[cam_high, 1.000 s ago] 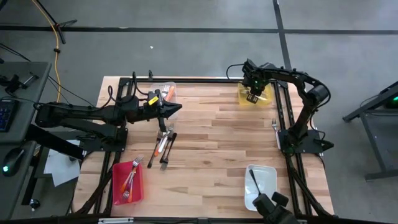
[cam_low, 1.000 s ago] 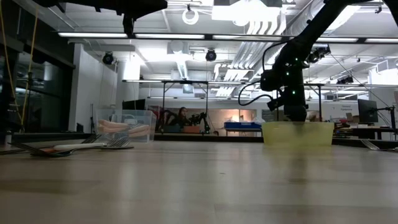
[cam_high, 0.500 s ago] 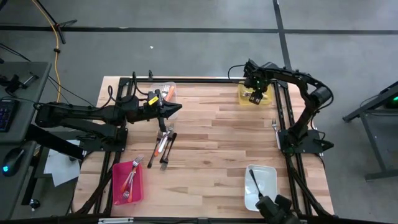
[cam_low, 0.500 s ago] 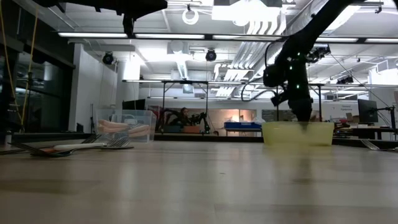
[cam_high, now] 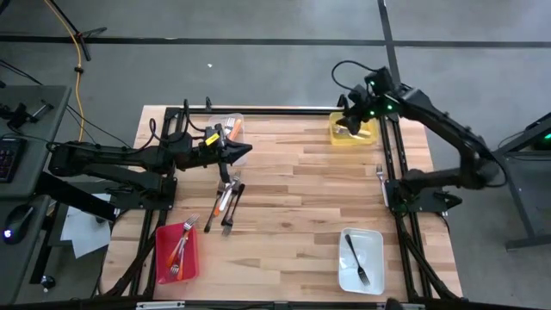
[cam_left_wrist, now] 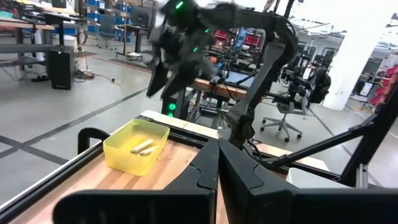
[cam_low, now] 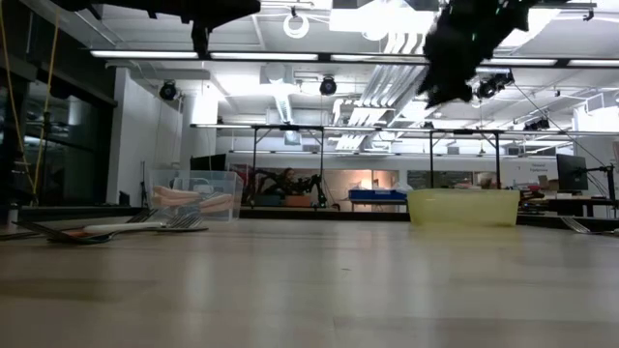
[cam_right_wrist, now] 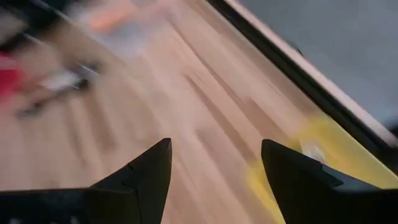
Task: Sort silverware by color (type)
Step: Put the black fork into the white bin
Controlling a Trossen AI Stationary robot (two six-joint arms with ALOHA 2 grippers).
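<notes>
A loose pile of silverware (cam_high: 225,200) lies on the wooden table, left of centre; in the low view the silverware (cam_low: 116,228) lies at the left. My left gripper (cam_high: 245,151) hovers shut above the table just beyond the pile, pointing level toward the right; its fingers (cam_left_wrist: 217,168) hold nothing. My right gripper (cam_high: 349,116) hangs high over the yellow bin (cam_high: 353,131) at the far right. It stands open (cam_right_wrist: 214,168) and tipped downward, with nothing between its fingers. Two pale pieces (cam_left_wrist: 142,147) lie on the yellow bin's floor.
A clear bin (cam_high: 228,127) with orange-handled pieces stands at the far left. A red bin (cam_high: 176,251) with forks is at the near left. A white bin (cam_high: 362,258) at the near right holds a dark fork. One fork (cam_high: 380,175) lies by the right frame rail.
My right gripper has risen out of the yellow bin and now hangs high above it, shifted a little to the left and tipped from pointing down to slanting. The yellow bin has stayed in place.
</notes>
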